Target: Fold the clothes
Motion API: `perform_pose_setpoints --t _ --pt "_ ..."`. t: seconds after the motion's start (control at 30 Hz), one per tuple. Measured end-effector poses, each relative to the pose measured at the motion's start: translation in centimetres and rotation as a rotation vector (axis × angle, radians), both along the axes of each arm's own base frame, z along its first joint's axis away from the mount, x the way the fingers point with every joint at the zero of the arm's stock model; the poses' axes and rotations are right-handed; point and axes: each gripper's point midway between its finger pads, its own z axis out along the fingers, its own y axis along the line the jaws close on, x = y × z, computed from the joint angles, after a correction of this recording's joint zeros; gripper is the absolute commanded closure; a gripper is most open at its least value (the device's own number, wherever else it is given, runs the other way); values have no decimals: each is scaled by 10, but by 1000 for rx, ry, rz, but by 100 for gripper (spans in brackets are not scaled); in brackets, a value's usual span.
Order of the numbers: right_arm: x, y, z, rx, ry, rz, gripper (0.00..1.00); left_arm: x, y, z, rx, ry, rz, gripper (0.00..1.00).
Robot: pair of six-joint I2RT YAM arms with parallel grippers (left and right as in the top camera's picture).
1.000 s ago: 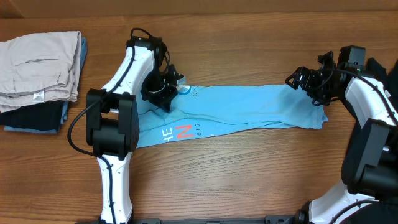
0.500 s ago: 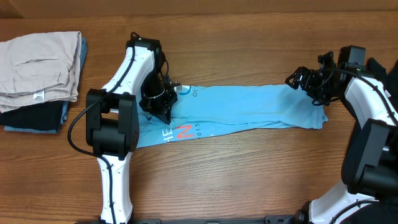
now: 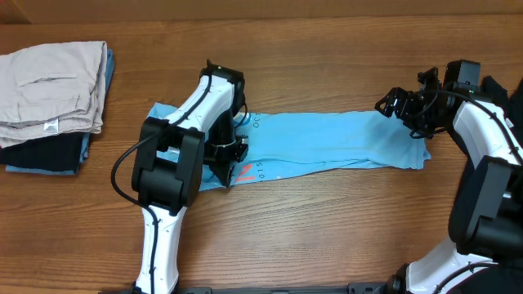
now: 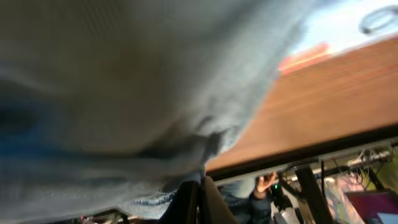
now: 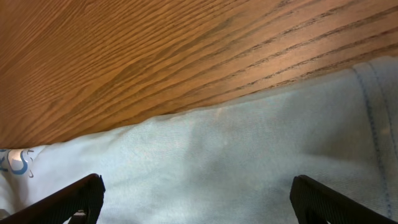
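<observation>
Left claw (image 3: 226, 163) is pinched shut on a fold of the light blue T-shirt (image 3: 327, 139), right claw (image 3: 402, 106) gapes empty above its other end, shirt lies strung across the tabletop (image 3: 327, 237); carry the fold low and straight, matching edges.

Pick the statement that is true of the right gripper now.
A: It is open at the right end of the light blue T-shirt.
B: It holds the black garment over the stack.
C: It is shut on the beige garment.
A: in the right wrist view the right gripper stands with its jaws wide apart over the light blue T-shirt, nothing between them.
</observation>
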Motion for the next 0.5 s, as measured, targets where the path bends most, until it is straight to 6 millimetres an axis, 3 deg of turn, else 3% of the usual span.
perform_pose_setpoints --t 0.2,0.33,0.4,0.5 --pt "0 0 0 0 1 0 0 0 1 -5 7 -5 6 83" --pt "0 0 0 0 0 0 0 32 -10 11 -38 -143 8 82" --pt "0 0 0 0 0 0 0 62 -13 18 -48 -280 39 96" --pt "0 0 0 0 1 0 0 98 5 14 -17 -397 186 96"
